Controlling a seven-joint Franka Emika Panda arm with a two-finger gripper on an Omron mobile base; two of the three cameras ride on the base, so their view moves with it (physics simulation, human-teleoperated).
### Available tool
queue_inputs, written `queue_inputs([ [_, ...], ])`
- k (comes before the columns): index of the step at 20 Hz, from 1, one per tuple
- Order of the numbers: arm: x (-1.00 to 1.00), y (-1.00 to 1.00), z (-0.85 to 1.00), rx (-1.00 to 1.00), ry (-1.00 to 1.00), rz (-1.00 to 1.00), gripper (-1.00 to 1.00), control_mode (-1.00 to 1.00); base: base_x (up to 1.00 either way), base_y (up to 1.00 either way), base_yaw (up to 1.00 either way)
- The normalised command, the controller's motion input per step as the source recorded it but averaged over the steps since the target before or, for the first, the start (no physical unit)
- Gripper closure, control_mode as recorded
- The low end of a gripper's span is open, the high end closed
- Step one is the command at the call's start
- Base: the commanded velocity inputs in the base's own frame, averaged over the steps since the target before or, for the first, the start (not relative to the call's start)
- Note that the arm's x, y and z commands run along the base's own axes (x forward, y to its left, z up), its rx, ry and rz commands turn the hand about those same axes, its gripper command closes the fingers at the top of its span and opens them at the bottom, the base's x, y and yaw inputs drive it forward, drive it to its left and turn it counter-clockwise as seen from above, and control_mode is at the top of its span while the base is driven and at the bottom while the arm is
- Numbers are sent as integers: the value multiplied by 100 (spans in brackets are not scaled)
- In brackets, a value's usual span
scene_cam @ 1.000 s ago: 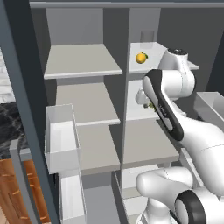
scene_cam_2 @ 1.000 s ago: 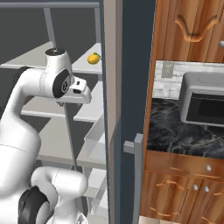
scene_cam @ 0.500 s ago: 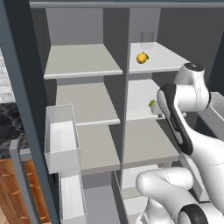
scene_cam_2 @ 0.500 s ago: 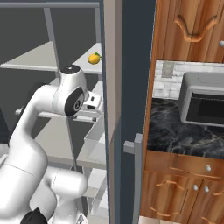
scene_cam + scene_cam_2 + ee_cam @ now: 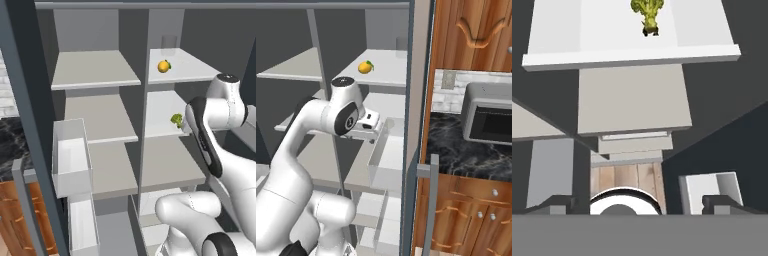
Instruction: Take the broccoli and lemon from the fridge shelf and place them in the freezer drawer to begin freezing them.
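The lemon (image 5: 163, 66) (image 5: 365, 67) lies on the top right fridge shelf (image 5: 190, 72), untouched. One shelf lower, the broccoli (image 5: 176, 119) sits near that shelf's front edge, right beside my forearm. In the hand view the broccoli (image 5: 648, 15) stands far ahead on the pale shelf (image 5: 587, 40). My gripper (image 5: 641, 203) hangs back from that shelf, open, its fingertips (image 5: 559, 202) wide apart with nothing between them. The freezer drawer is out of view.
A vertical grey divider (image 5: 142, 125) splits the fridge into left and right shelf stacks. Translucent door bins (image 5: 67, 160) (image 5: 387, 155) hang on the open doors at both sides. A marble counter with a microwave (image 5: 491, 120) stands to the right.
The arm has dropped from the top shelf's height and pulled back to the right. The broccoli, covered by the arm before, now shows. The lemon has moved slightly to the right.
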Motion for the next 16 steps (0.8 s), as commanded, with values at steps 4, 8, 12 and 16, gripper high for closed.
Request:
queue_inputs([
  [4,71,-7,-14,0,0,0,-100,-100,0,0,0],
  [8,100,2,-29,0,0,6,-100,-100,0,0,0],
  [12,79,-3,-41,0,0,0,-100,-100,0,0,0],
  [16,56,-5,-39,0,0,3,-100,-100,0,0,0],
])
